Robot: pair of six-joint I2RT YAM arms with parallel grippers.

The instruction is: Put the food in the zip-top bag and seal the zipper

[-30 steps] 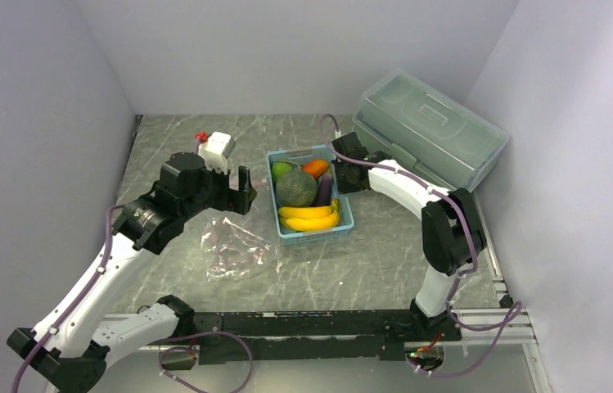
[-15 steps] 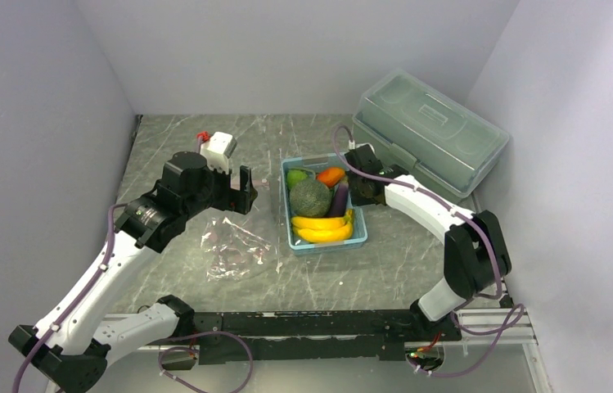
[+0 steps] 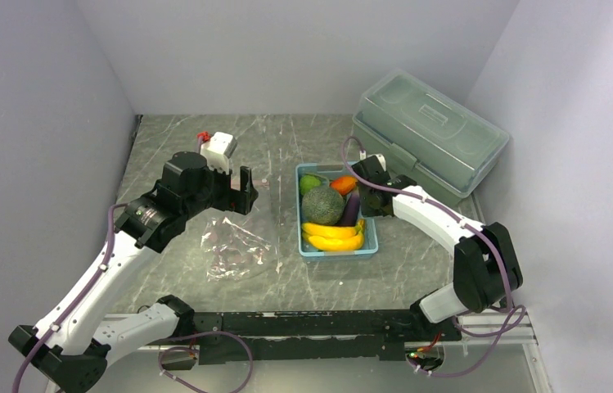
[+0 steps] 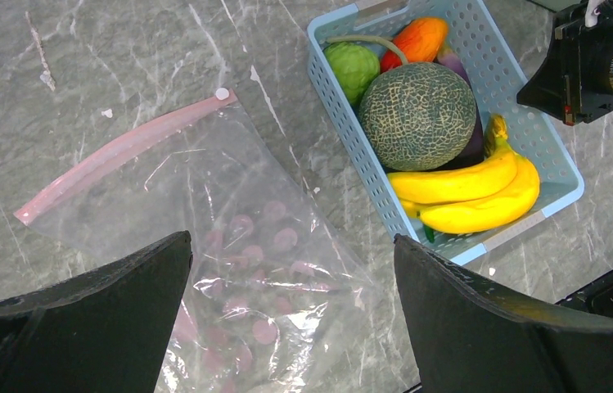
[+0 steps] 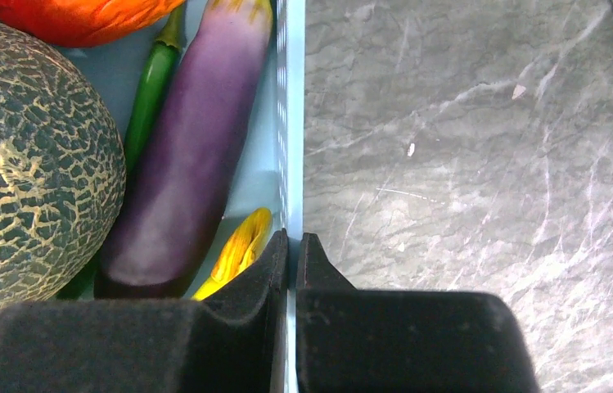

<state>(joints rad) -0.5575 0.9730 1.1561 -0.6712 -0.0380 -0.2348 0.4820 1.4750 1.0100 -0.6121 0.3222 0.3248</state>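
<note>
The right tool (image 5: 293,246) pinched the basket (image 5: 290,98) wall, probably to move the food (image 4: 417,115) inside farther from the bag (image 4: 229,205), which lay flat on the counter (image 4: 82,82) beneath the wide-open left tool (image 4: 290,241).

Bright, even, diffuse from overhead — soft, faint shadows. Mild glare on the crinkled zip-top bag (image 4: 229,213) and the marbled desk (image 4: 82,65). Sharp throughout — slightly soft only at the near fingers (image 4: 491,327) of the left pincer (image 4: 290,239).

Marble table (image 3: 405,266), zip-top bag (image 3: 233,246), basket (image 3: 340,252), box (image 3: 430,124)
</note>
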